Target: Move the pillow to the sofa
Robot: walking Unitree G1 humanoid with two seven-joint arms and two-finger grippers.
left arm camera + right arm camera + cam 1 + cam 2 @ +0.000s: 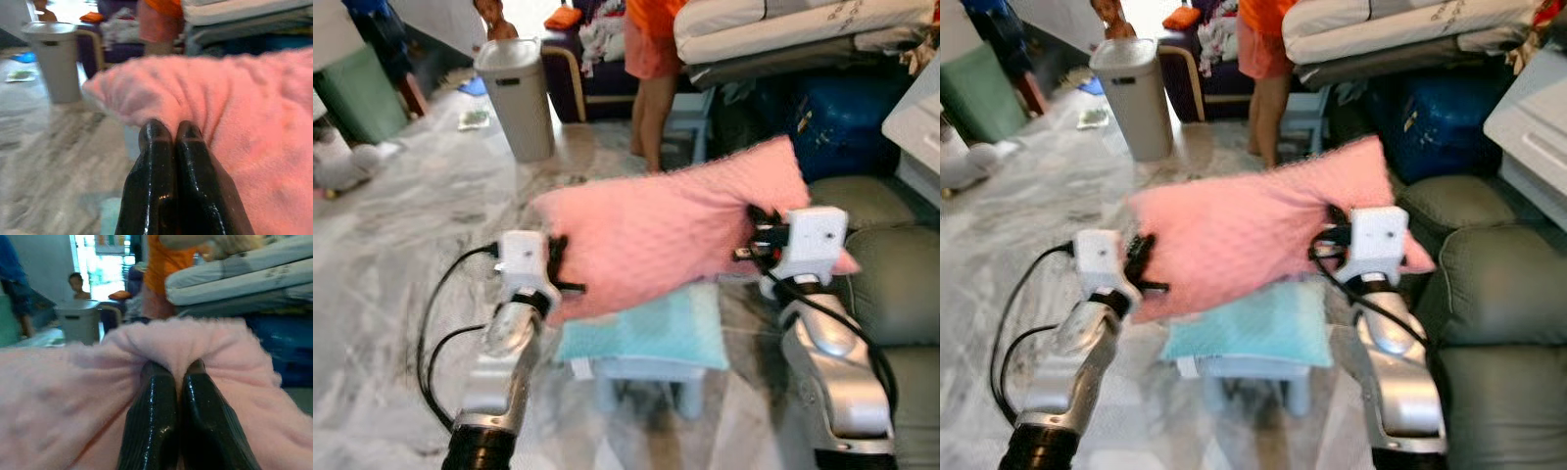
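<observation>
— Status of the pink pillow (671,230)?
— Held aloft above a teal cushion (651,328); left end effector (558,266) and right end effector (756,238) each clenched on it; green sofa (891,284) at 3 o'clock.

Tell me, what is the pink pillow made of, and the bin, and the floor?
The pink pillow, pinched by the left gripper and the right gripper, looks like soft fleecy cloth: fuzzy, bumpy, and it bunches where the fingers squeeze. The bin looks like smooth matte grey plastic. The floor looks like polished marble or marble-look tile: grey veins and shine.
</observation>
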